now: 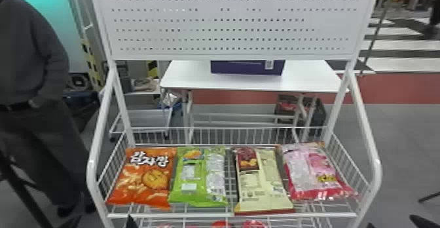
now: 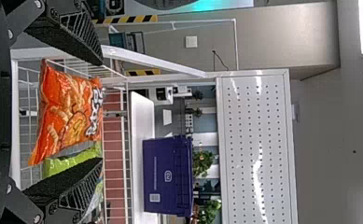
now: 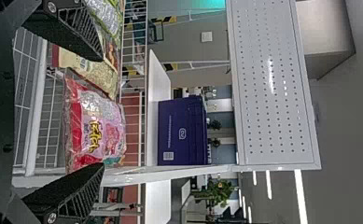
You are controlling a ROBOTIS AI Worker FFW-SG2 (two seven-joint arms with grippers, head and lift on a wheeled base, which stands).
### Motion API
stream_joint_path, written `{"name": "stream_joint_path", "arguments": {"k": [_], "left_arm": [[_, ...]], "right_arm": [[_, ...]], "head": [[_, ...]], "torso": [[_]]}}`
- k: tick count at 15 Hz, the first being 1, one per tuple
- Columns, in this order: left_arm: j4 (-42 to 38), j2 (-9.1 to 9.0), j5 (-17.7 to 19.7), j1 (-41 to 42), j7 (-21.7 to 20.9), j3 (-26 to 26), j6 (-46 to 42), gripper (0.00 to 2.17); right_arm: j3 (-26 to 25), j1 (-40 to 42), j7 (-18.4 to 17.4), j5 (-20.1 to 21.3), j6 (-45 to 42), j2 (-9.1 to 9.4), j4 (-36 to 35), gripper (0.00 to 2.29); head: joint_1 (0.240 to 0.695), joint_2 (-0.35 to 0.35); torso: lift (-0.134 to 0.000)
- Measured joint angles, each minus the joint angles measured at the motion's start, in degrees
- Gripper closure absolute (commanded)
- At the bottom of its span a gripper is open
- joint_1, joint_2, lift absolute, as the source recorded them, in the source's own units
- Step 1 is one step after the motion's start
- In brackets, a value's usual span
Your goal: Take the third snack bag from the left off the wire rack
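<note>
Four snack bags lie flat side by side in the wire rack's [image 1: 95, 165] basket. From the left they are an orange bag [image 1: 145, 176], a green bag [image 1: 198, 176], a beige bag with a dark red top [image 1: 262, 181] and a pink bag [image 1: 311, 171]. The beige one is third from the left. My left gripper [image 2: 100, 111] is open, low in front of the rack, facing the orange bag [image 2: 67, 116]. My right gripper [image 3: 102, 112] is open too, facing the pink bag [image 3: 95, 130], with the beige bag [image 3: 90, 70] beside one finger. Neither touches a bag.
A white perforated back panel [image 1: 229, 21] rises above the basket. Behind the rack is a white table [image 1: 294, 78] with a dark blue box [image 1: 247, 67]. A person in dark clothes [image 1: 29, 80] stands close to the rack's left side. Red items [image 1: 235, 224] sit on a lower shelf.
</note>
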Motion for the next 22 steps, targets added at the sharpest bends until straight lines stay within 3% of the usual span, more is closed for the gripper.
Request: {"name": "stream_joint_path", "arguments": {"k": [12, 16, 22], "left_arm": [[-0.28, -0.14, -0.32, 0.15, 0.08, -0.93, -0.05, 0.17], [0.14, -0.17, -0.85, 0.0, 0.04, -2.15, -0.18, 0.17], [1.82, 0.02, -0.81, -1.33, -0.01, -3.01, 0.0, 0.17]], "right_arm": [[0.97, -1.99, -0.09, -0.03, 0.06, 0.2, 1.32, 0.09], [9.22, -16.53, -0.88, 2.74, 8.4, 0.76, 7.45, 0.09], [21.42, -40.88, -0.34, 6.95, 21.38, 6.71, 23.67, 0.09]], "head": [[0.499, 0.0], [0.499, 0.0], [0.499, 0.0]], "torso": [[0.0], [0.0], [0.0]]}}
